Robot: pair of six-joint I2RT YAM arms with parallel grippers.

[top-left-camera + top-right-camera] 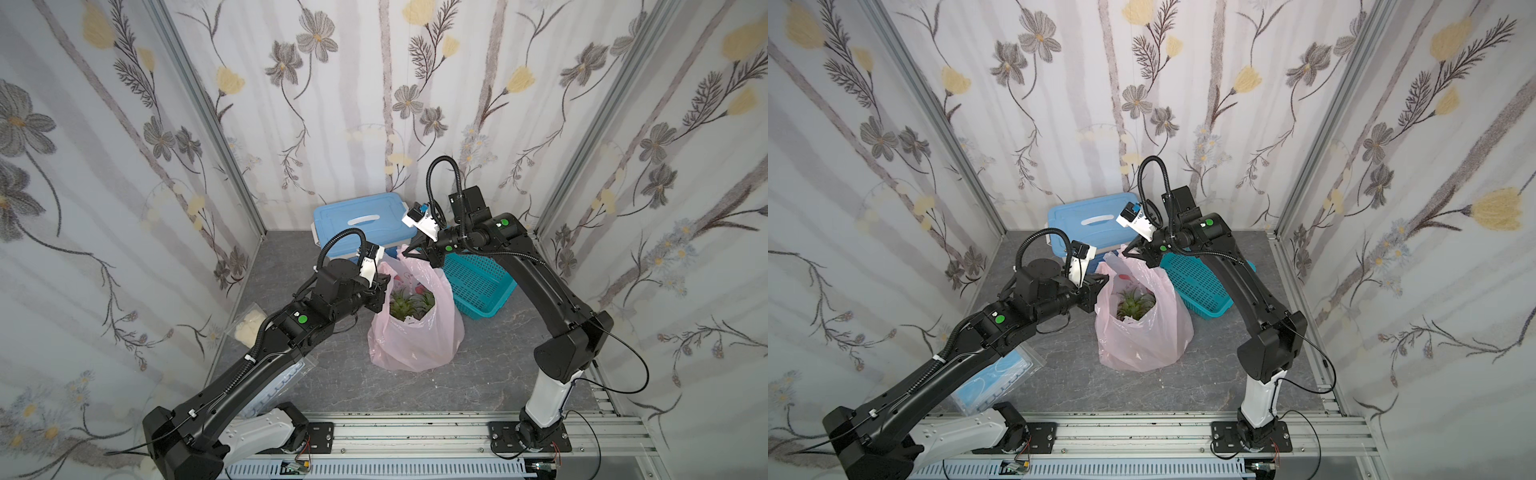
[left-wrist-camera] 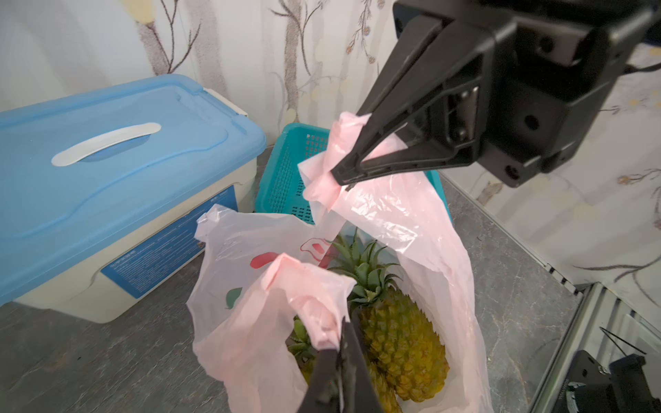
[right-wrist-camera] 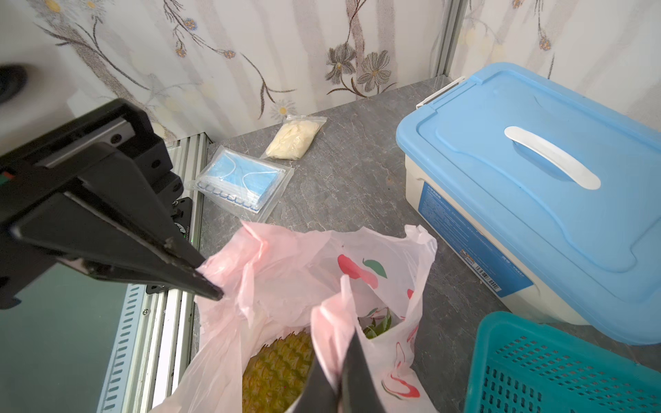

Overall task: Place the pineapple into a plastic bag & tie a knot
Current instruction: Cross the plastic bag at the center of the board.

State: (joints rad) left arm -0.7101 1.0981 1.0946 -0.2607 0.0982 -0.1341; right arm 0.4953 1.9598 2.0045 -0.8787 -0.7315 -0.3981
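My left end effector (image 2: 339, 343) and right end effector (image 2: 341, 175) each pinch a handle loop (image 2: 311, 286) of the plastic bag (image 1: 415, 340) on the counter (image 1: 498, 374) — thin, slippery film, likely anchored by the heavy pineapples (image 2: 400, 343) inside.

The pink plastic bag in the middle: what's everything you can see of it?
The plastic bag is thin, translucent pink film, crinkled, printed with red-and-green fruit pictures. It stands upright on the grey table, mouth open, two pineapples inside, crowns showing. The left jaws, shut, pinch one handle loop; the right jaws, shut, the other; nothing tied yet. A teal basket sits beside it.
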